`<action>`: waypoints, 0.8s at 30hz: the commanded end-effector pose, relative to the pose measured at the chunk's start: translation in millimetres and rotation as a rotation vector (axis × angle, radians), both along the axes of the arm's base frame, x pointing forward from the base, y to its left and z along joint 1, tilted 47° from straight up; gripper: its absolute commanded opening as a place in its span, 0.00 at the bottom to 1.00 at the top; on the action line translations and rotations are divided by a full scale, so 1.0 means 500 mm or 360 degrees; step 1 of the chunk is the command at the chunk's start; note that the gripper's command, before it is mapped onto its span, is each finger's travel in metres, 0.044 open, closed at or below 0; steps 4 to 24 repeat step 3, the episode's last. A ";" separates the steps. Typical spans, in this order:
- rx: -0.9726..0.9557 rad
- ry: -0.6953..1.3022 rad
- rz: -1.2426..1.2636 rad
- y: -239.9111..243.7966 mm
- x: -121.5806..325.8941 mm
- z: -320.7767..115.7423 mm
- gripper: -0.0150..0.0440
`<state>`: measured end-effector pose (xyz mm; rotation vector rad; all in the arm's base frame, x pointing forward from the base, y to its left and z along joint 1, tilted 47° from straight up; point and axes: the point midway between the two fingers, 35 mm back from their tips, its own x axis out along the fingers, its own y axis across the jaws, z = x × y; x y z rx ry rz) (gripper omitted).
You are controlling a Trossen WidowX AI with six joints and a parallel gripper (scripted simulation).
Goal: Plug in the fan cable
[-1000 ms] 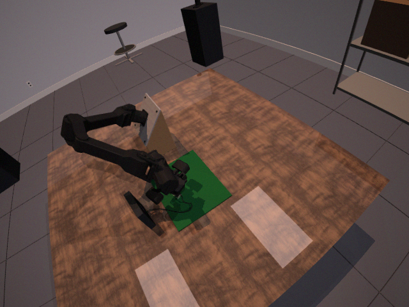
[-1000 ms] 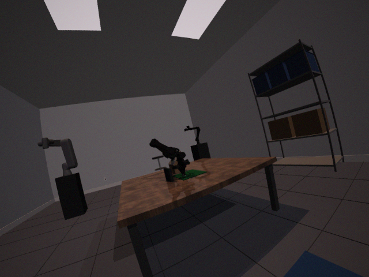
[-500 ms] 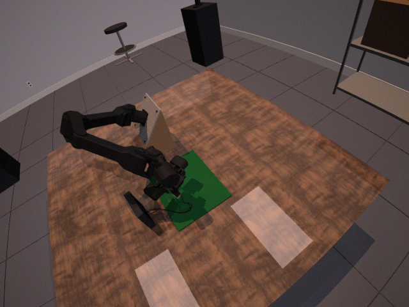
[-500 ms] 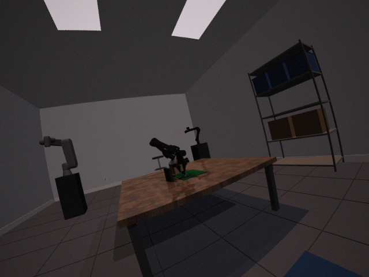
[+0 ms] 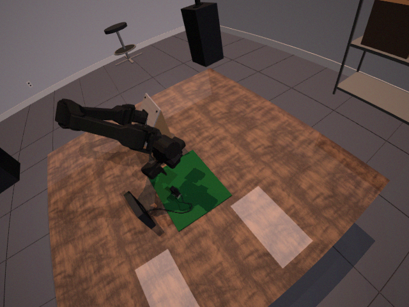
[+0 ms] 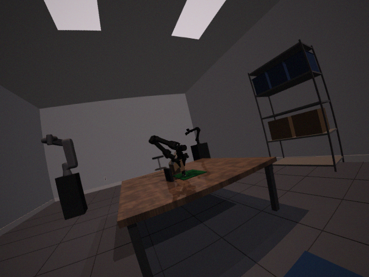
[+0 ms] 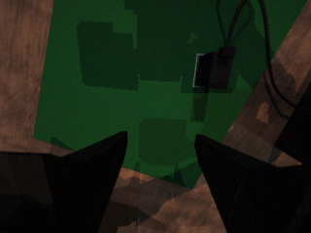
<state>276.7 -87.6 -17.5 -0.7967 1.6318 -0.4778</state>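
I count one green board (image 5: 211, 193) (image 6: 195, 173) (image 7: 165, 104), one cable plug (image 5: 174, 191) (image 7: 223, 69) and one fan (image 5: 140, 211) (image 6: 168, 174) on my one bench (image 5: 250, 148) (image 6: 166, 195); beyond, one stool (image 5: 115, 27) (image 6: 157, 157), two black pedestals (image 6: 71, 195) (image 6: 200, 151), one shelf rack (image 6: 321, 101), three blue bins (image 6: 275, 74) and two brown boxes (image 6: 308, 122).
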 end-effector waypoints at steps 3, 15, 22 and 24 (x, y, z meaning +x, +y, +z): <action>0.0001 0.0012 -0.0007 0.026 -0.098 -0.027 0.69; 0.0001 0.0012 -0.0007 0.026 -0.098 -0.027 0.69; 0.0001 0.0012 -0.0007 0.026 -0.098 -0.027 0.69; 0.0001 0.0012 -0.0007 0.026 -0.098 -0.027 0.69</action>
